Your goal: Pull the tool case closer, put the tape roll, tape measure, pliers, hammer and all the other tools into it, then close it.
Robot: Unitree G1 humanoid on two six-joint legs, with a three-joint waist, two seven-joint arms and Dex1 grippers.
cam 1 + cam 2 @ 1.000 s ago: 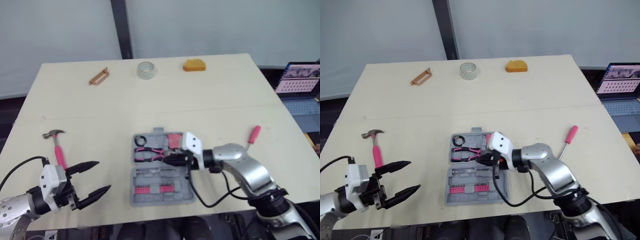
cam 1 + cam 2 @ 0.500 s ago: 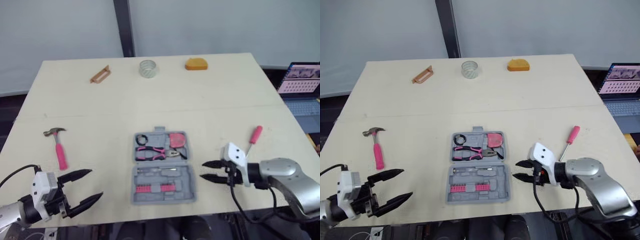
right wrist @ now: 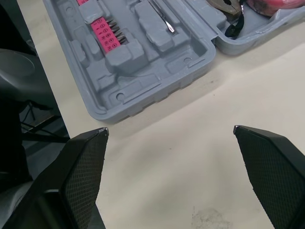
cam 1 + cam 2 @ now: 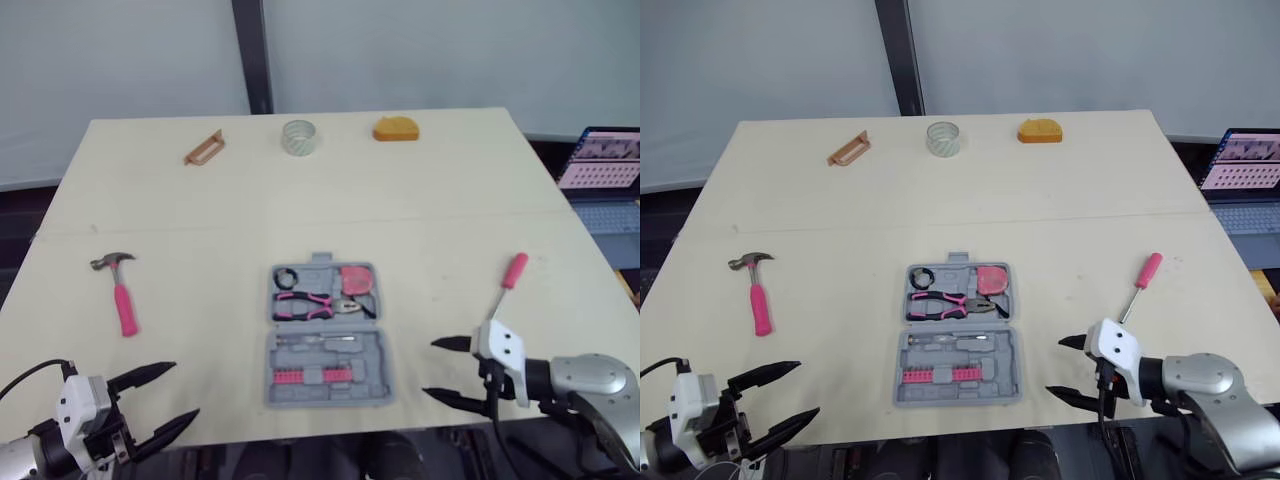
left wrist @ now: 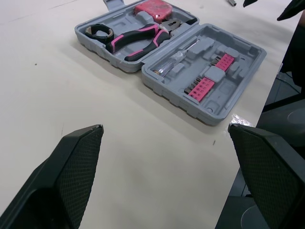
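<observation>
Hovering wide open and empty: left end effector (image 4: 808,387) and right end effector (image 4: 1054,367)
Open grey tool case (image 4: 958,397) sits between them, pliers (image 4: 945,303) already in. Pink-handled screwdriver (image 4: 1138,288) lies just beyond the right one, slightly to its right, shaft pointing back toward it, so I'd guess that arm grabs it.

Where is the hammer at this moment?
In the head views the hammer lies on the left side of the table, well left of the open tool case and apart from it, ahead of the open left gripper.
</observation>
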